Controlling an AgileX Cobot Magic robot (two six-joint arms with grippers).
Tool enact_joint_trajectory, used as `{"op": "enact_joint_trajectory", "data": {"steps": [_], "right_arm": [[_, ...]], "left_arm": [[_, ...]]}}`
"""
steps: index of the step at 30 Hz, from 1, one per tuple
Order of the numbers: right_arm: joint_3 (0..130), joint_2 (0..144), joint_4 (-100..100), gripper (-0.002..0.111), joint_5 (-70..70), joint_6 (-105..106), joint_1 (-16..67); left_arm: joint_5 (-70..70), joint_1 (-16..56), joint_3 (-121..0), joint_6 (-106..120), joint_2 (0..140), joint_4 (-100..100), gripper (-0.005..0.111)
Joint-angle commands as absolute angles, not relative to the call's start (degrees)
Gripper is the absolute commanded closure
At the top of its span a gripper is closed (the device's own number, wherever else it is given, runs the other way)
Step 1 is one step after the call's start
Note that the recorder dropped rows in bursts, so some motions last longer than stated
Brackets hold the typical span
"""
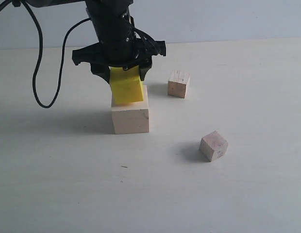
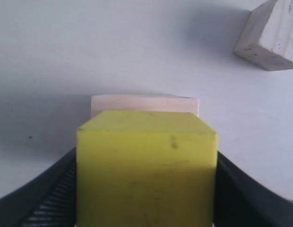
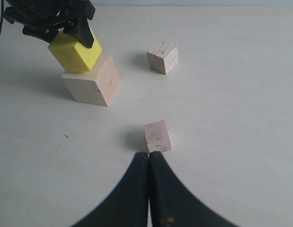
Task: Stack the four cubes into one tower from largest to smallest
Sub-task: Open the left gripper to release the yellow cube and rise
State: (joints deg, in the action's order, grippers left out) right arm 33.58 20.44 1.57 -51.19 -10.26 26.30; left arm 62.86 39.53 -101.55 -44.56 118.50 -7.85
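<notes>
Black cable (image 1: 38, 73) loops down at far left over the white tabletop (image 1: 53, 184). Next, the left claw (image 1: 124, 77) comes down from above, pinching a medium bright yellow cube (image 1: 127, 86) by two opposite sides. The cube is tilted, its low end over the top face of the large pale wooden cube (image 1: 130, 115), which sits flat on the table. Contact between the two looks likely but can't be confirmed. Right of the pair and further back is the far small bare wooden cube (image 1: 178, 83), alone and clear of the pale one. Further right and closer in is the near small bare wooden cube (image 1: 213, 145), turned corner-on, well apart from the others. The right claw (image 3: 149, 153) shows only in its wrist view. Its tips are pressed together with nothing between them, and the near small cube lies just ahead.
</notes>
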Motion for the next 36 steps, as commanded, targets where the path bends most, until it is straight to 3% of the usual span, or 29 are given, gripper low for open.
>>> {"op": "enact_joint_trajectory", "data": {"steps": [1,5,7,10,14,17,36], "right_arm": [[33.48,20.04,1.50,0.108,-51.04,-10.51,25.98],[33.48,20.04,1.50,0.108,-51.04,-10.51,25.98],[33.48,20.04,1.50,0.108,-51.04,-10.51,25.98],[33.48,20.04,1.50,0.108,-51.04,-10.51,25.98],[33.48,20.04,1.50,0.108,-51.31,-10.51,25.98],[33.48,20.04,1.50,0.108,-51.31,-10.51,25.98],[33.48,20.04,1.50,0.108,-51.31,-10.51,25.98]], "left_arm": [[63.00,39.39,-102.08,-45.02,118.66,-8.17,0.107],[63.44,39.39,-102.08,-43.68,118.66,-7.30,0.105],[63.65,39.39,-102.08,-43.42,118.66,-6.80,0.100],[63.65,39.39,-102.08,-43.31,118.66,-6.42,0.083],[63.65,39.39,-102.08,-43.31,118.66,-6.42,0.049],[63.65,39.39,-102.08,-43.31,118.66,-6.42,0.033],[63.38,39.39,-102.08,-42.19,118.66,-5.66,0.031]]}}
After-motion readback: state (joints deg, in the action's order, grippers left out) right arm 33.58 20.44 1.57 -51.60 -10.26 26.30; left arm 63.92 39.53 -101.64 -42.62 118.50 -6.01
